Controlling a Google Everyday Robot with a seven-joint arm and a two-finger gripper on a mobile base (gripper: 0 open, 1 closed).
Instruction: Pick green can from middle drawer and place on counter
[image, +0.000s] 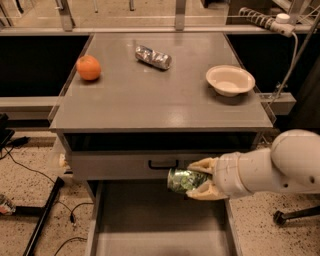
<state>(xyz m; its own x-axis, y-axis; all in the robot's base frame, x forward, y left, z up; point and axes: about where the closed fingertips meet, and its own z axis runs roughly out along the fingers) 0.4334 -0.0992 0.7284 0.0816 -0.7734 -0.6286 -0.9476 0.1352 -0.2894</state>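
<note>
My gripper (197, 179) comes in from the right on a white arm and is shut on the green can (183, 180), one cream finger above it and one below. The can lies on its side in the grip, lifted above the open middle drawer (150, 225) and level with the shut drawer front. The drawer's flat grey floor shows nothing on it. The counter (155, 95) spreads above and behind the gripper.
On the counter lie an orange (88, 67) at the left, a silver-and-blue can (153, 56) on its side at the back, and a cream bowl (230, 80) at the right. The shut drawer front has a black handle (162, 163). Cables and a black stand leg lie on the floor at the left.
</note>
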